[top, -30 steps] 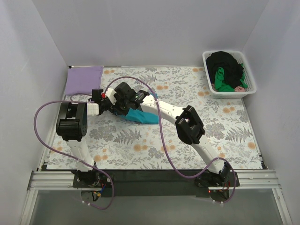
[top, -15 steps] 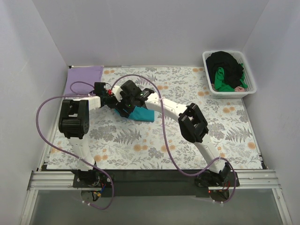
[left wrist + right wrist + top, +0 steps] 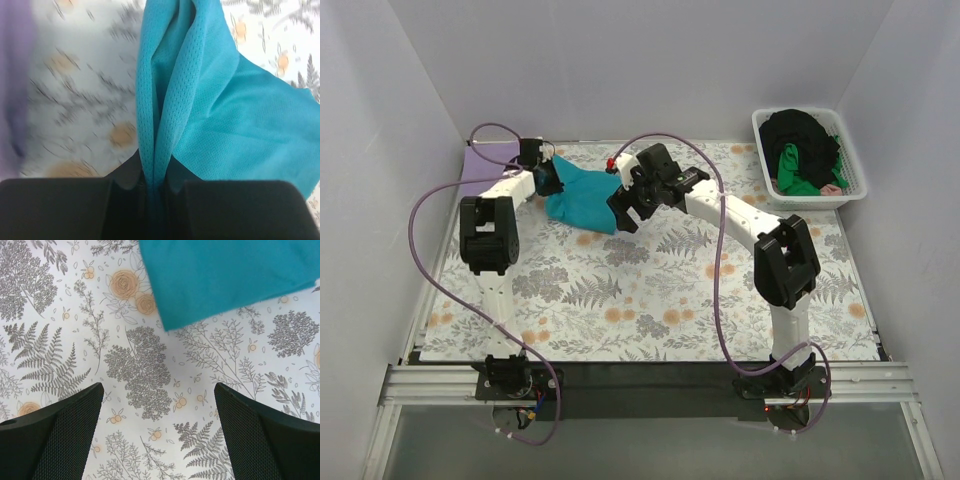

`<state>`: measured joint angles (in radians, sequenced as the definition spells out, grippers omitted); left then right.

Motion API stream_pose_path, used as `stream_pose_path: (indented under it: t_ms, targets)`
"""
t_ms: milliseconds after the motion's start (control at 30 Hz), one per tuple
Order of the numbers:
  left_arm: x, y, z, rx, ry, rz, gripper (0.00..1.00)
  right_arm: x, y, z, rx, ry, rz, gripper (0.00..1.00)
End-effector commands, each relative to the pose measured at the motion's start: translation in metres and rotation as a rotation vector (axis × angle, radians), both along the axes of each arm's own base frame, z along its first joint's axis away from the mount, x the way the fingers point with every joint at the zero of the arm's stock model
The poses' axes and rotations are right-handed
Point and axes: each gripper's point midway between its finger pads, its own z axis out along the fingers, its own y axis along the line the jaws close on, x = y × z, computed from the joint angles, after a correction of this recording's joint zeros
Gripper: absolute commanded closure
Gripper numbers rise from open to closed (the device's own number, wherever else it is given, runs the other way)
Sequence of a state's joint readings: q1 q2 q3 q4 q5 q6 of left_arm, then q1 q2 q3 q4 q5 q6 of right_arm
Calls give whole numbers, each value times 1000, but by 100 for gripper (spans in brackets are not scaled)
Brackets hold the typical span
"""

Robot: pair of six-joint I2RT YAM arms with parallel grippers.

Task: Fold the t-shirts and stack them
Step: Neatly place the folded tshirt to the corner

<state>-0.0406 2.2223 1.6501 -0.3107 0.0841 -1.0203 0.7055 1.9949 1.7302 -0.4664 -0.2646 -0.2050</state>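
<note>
Nearest the arm bases, the grey-and-orange floral table cloth is seen spread over the table. Farther in, near the middle of the far half, the right gripper is held above the cloth with its jaws spread wide; its two dark mesh-faced fingers stand well apart, and only printed cloth is seen between them. The teal t-shirt is located just beyond and to the left of this gripper, one straight-edged corner of it reaching into the top of the right wrist view without being touched by either finger.

At the shirt's far left end, a bunched vertical fold is pinched between the closed jaws of the left gripper, and the rest of the fabric is fanned out to the right of the pinch. This fanned-out part rests on the table cloth.

The lavender t-shirt lies flat at the far left corner, partly covered by the left arm. In the far right corner, the white slatted basket holds a black t-shirt and a bright green t-shirt, crumpled together.
</note>
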Motion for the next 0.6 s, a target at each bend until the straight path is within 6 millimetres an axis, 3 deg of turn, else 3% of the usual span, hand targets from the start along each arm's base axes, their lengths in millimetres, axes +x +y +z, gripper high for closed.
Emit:
stream_pose_path:
  t_ms: [0, 67, 100, 133, 200, 233, 567]
  targets:
    - [27, 64, 40, 117, -84, 40, 100, -11, 2, 6, 30, 5, 34, 2]
    - [40, 79, 49, 135, -115, 40, 100, -10, 0, 5, 29, 9, 28, 2]
    - [51, 87, 68, 148, -155, 52, 100, -11, 0, 4, 26, 12, 32, 2]
    - [55, 100, 67, 154, -154, 70, 100, -11, 0, 3, 28, 14, 31, 2]
    - [61, 108, 79, 140, -171, 62, 100, -12, 0, 3, 30, 20, 30, 2]
    - [69, 117, 95, 148, -206, 69, 100, -12, 2, 3, 34, 22, 33, 2]
    - [84, 135, 142, 215, -320, -12, 100, -14, 2, -1, 31, 34, 36, 2]
